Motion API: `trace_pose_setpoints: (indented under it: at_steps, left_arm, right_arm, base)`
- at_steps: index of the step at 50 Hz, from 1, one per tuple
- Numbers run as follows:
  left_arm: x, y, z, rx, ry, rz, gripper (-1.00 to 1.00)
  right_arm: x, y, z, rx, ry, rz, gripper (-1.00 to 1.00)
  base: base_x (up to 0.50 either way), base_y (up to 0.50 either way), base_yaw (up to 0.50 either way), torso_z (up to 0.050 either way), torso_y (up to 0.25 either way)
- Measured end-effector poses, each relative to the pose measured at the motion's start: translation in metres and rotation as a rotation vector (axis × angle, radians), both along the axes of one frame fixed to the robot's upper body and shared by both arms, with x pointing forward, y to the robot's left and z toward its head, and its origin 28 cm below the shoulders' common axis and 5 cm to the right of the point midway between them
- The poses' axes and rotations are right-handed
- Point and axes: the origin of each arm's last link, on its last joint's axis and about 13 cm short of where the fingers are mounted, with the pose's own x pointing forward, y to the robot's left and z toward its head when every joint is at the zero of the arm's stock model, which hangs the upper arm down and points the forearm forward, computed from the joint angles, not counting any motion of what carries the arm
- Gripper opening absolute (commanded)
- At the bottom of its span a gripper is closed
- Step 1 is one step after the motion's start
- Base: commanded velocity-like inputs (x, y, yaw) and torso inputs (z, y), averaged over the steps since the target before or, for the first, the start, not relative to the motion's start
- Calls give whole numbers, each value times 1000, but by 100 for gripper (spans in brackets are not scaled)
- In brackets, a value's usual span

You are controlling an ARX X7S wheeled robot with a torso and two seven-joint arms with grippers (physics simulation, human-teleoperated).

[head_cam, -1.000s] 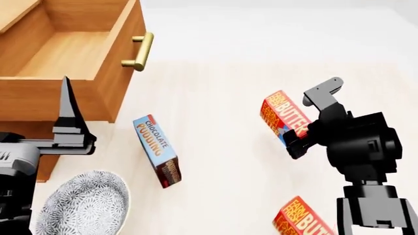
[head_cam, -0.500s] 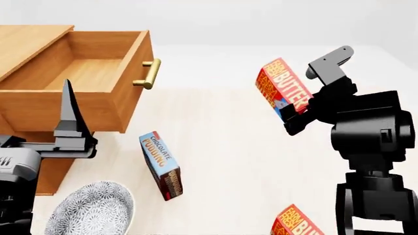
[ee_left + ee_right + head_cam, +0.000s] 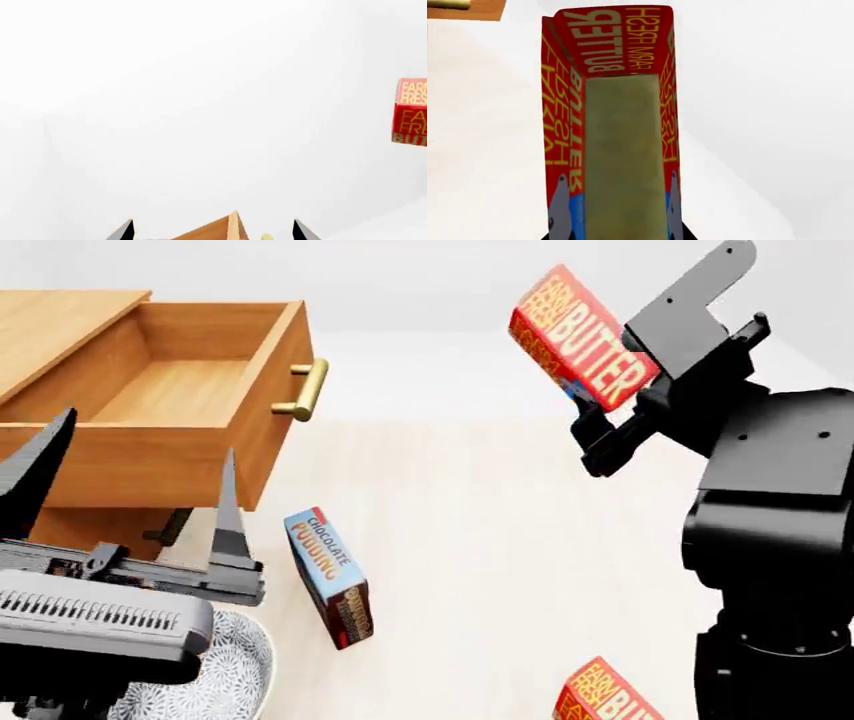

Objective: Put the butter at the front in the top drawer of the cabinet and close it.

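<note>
So the right gripper [image 3: 617, 405] is clamping the butter [image 3: 577, 335] up in the air, long axis tilting toward 11 o'clock. Top drawer [image 3: 180, 390] is sitting open off around 9 o'clock. Left gripper [image 3: 134, 505] is hanging open, holding nothing.

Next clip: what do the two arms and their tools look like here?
The right arm is matte black with chunky rounded housings, and its tool has flat grey fingers. The left tool has dark, pointed, blade-like fingers on a black bar, with a grey ribbed block behind. No cables or markings show.
</note>
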Motion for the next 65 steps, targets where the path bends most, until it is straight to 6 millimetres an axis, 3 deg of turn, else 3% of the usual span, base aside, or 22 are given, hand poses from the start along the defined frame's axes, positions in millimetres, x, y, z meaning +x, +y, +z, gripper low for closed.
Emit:
trace_pose_setpoints:
  at_steps: [3,21,30,44,65]
  left_arm:
    - [6,-14,17,84,5,-37,100]
    - [49,0,115,614,17,-25,100]
    - [65,0,147,841,-24,5,100]
    - [83,-3,165,1125,-72,5,100]
    - [99,-12,150,1285,-80,-89,100]
  right_arm:
    - [-5,2,6,-68,-63,-13,-100]
    - [-24,3,36,-414,-422,5,-100]
    - [-29,1,41,-487,-492,15,-100]
    - [-29,-8,42,-548,-540,-16,-100]
    - [-31,-8,41,-688,-578,-7,-100]
  base:
    - [4,0,0,0,0]
    - [0,0,0,0,1]
    - [0,0,0,0,1]
    - [0,0,0,0,1]
    - [0,0,0,1,1]
